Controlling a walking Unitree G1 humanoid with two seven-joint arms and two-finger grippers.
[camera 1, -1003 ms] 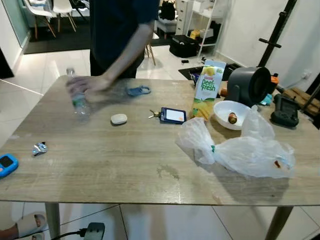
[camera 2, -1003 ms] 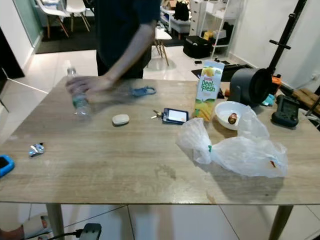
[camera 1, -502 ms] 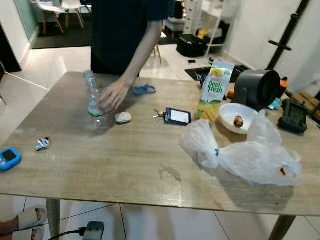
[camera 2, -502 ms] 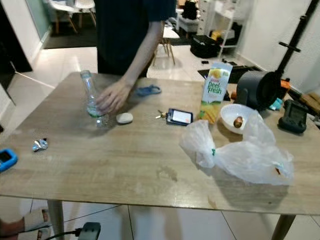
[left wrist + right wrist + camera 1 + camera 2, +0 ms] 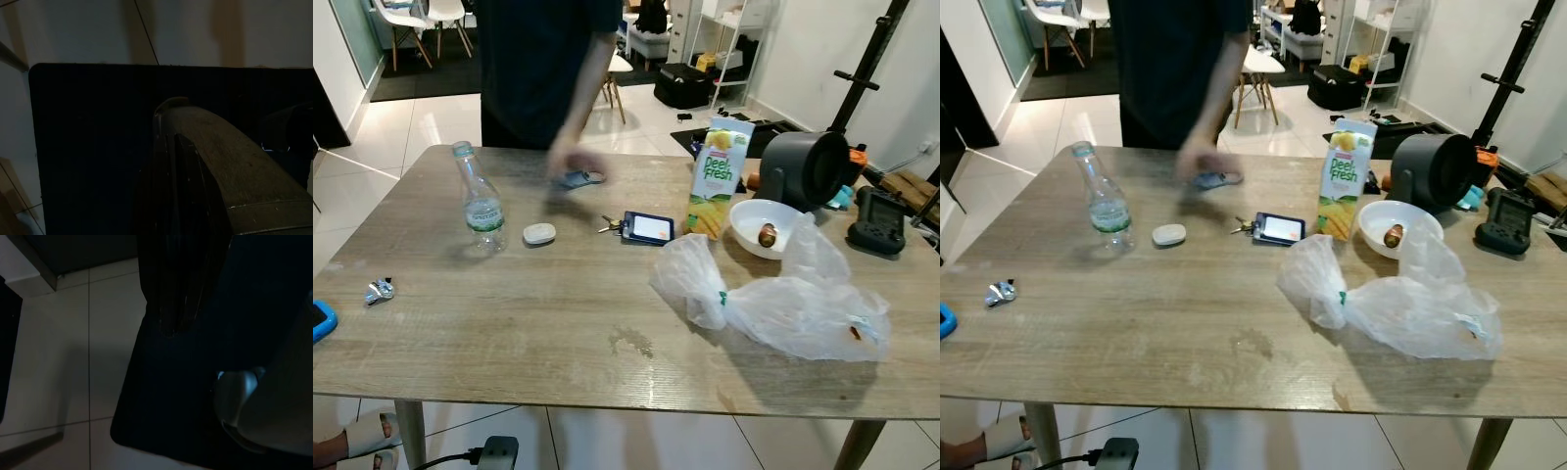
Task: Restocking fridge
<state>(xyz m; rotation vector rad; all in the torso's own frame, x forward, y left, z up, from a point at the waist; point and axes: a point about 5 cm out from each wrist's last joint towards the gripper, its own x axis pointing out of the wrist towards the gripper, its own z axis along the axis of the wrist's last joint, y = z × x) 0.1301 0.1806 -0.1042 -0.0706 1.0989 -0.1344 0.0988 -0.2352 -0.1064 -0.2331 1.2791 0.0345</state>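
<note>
Both arms hang idle below the table in deep shade. The left gripper (image 5: 171, 147) appears as a dark, matte black mass over a dark mat and pale floor tiles; whether its fingers are parted I cannot tell, and nothing is visibly in it. The right gripper (image 5: 173, 318) is likewise a dim black shape above tiled floor; its opening cannot be made out either, and it touches nothing visible.

On the wooden table (image 5: 558, 323), with pale grain and a smooth top, from the left: a blue device (image 5: 321, 321) at the edge, then a small crumpled foil wrapper (image 5: 379, 291). Further in stands a clear plastic bottle (image 5: 481, 201), upright, ribbed, with a green label. Just beside it lies a small white oval case (image 5: 539, 233). Behind, a person in dark clothes leans over the far edge, a blurred hand (image 5: 570, 162) above a blue object (image 5: 582, 178). Near the middle lie keys with a dark card holder (image 5: 647, 227). To its right stands the juice carton (image 5: 715, 178), a tall green and yellow box, upright. Beside it a round white bowl (image 5: 756, 221) holds a small brown item. In front, a crumpled, translucent plastic bag (image 5: 783, 304) lies spread out. Behind the bowl sits a dark grey cylindrical appliance (image 5: 803, 168), and far right a black device (image 5: 875, 221).
</note>
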